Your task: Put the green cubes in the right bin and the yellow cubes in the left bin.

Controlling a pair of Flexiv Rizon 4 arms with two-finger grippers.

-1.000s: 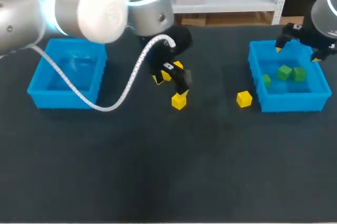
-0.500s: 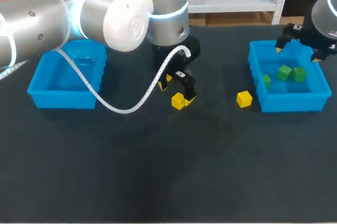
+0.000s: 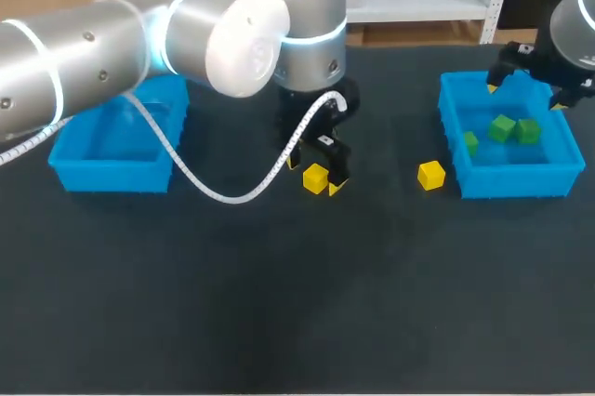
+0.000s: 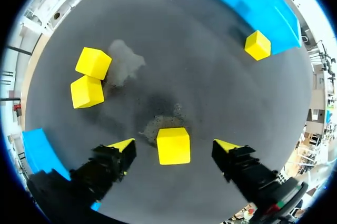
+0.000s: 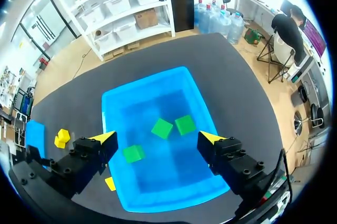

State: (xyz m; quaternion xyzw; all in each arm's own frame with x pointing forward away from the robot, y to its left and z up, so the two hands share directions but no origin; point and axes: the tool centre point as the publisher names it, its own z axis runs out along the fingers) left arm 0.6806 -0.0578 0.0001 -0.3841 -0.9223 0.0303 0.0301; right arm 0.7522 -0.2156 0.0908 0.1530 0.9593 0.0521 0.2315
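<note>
Left wrist view: plain, sharp-edged yellow cube (image 4: 173,145).

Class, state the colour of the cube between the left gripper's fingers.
Yellow; the small cube shows best in the left wrist view.

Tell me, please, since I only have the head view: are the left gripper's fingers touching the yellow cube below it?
Observer: No. The left wrist view shows the yellow cube between the fingers of the left gripper, with a clear gap on each side.
Operator: Thank you. Is anything hidden under that arm?
Observer: Yes, two more yellow cubes lie close together ahead of the gripper, off to one side.
Operator: And is the right gripper holding anything?
Observer: No. Its wrist view shows the right gripper open and empty above the right bin.
</note>
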